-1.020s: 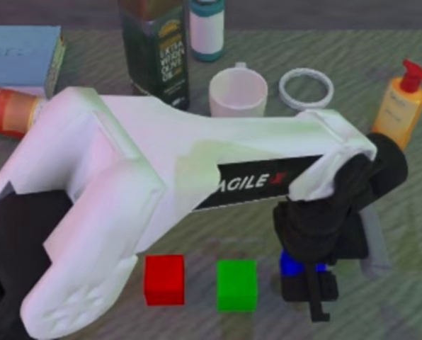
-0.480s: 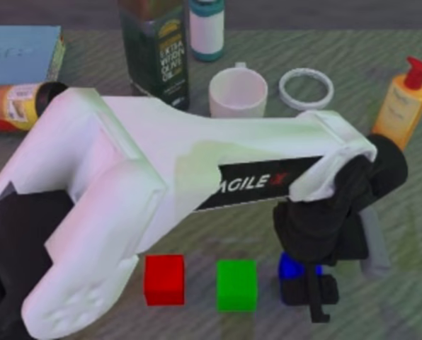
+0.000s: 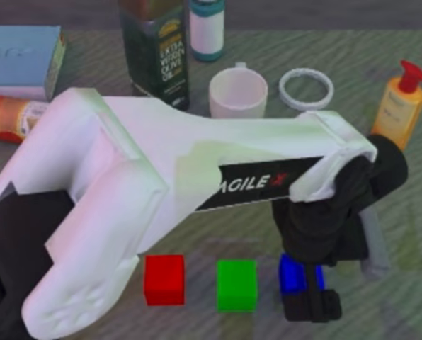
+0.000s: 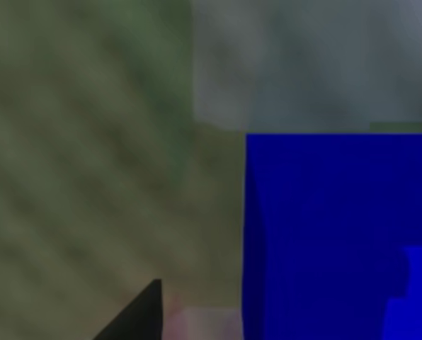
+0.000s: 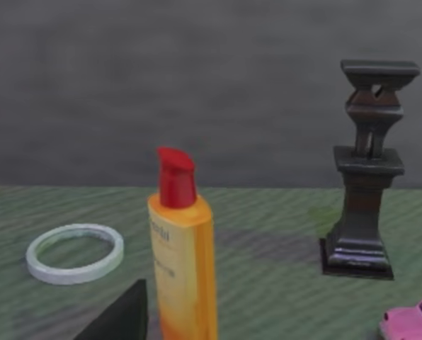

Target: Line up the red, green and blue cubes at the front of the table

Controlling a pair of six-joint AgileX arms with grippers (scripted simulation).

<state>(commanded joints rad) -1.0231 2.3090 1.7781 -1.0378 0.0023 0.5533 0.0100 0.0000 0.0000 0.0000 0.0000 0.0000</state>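
Note:
Three cubes stand in a row near the table's (image 3: 409,297) front edge: the red cube (image 3: 164,279) at the left, the green cube (image 3: 236,285) in the middle, the blue cube (image 3: 292,273) at the right. My left arm reaches across the table, and its gripper (image 3: 309,296) is right over the blue cube, hiding part of it. In the left wrist view the blue cube (image 4: 338,234) fills one side and a dark fingertip (image 4: 144,315) stands clear of it, so the gripper is open. Of my right gripper only one fingertip (image 5: 126,315) shows, out at the side.
At the back stand an olive oil bottle (image 3: 156,49), a teal-capped white bottle (image 3: 207,28), a white mug (image 3: 238,92), a white ring (image 3: 306,88) and an orange pump bottle (image 3: 398,106). A blue box (image 3: 20,57) and a red can (image 3: 9,117) lie at the left. A dark stand (image 5: 367,177) and a pink toy car (image 5: 413,322) show in the right wrist view.
The left gripper's fingers have shifted at the blue cube and more of the cube's top shows. The red can at the left has rolled a little.

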